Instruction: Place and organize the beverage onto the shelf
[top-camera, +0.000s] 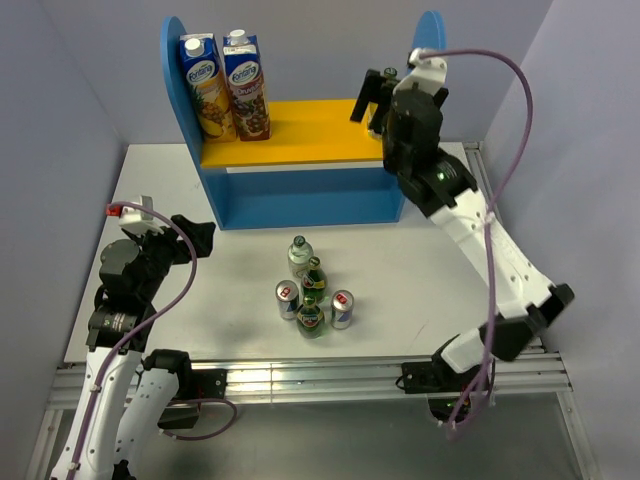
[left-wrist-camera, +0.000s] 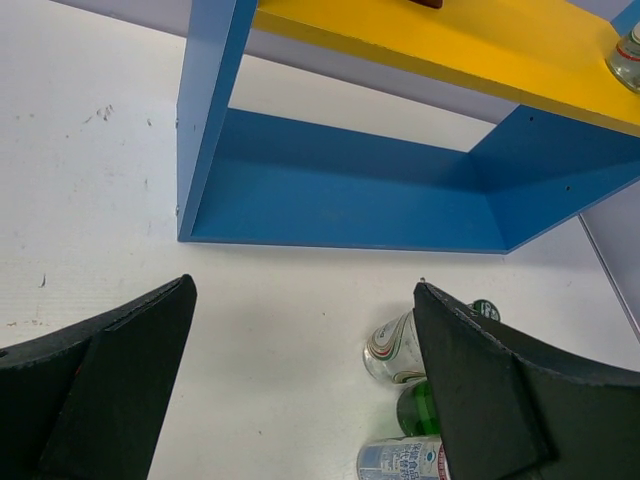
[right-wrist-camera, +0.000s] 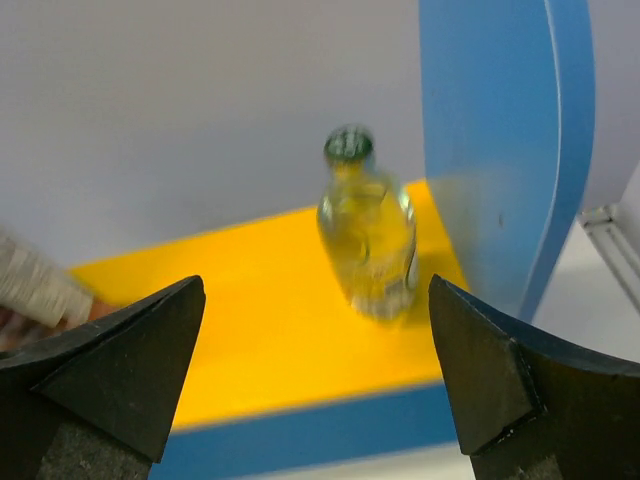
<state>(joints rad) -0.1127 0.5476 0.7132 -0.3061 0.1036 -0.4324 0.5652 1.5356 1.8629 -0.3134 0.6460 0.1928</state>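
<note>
The blue shelf (top-camera: 300, 195) with a yellow upper board (top-camera: 300, 140) stands at the back. One clear yellowish bottle (right-wrist-camera: 368, 240) stands upright at the board's right end, beside the right side panel (right-wrist-camera: 505, 150); only its cap (top-camera: 390, 72) and part of its body show in the top view. My right gripper (right-wrist-camera: 316, 285) is open and empty, just in front of that bottle and apart from it. On the table in front stands a cluster: a clear bottle (top-camera: 300, 255), two green bottles (top-camera: 314, 275) (top-camera: 311, 316) and two cans (top-camera: 287, 298) (top-camera: 342, 308). My left gripper (top-camera: 205, 240) is open and empty, left of the cluster.
Two tall juice cartons (top-camera: 225, 85) stand at the board's left end. The lower bay of the shelf (left-wrist-camera: 340, 200) shows no objects. Grey walls close in on the left, back and right. A metal rail (top-camera: 300, 375) runs along the near table edge.
</note>
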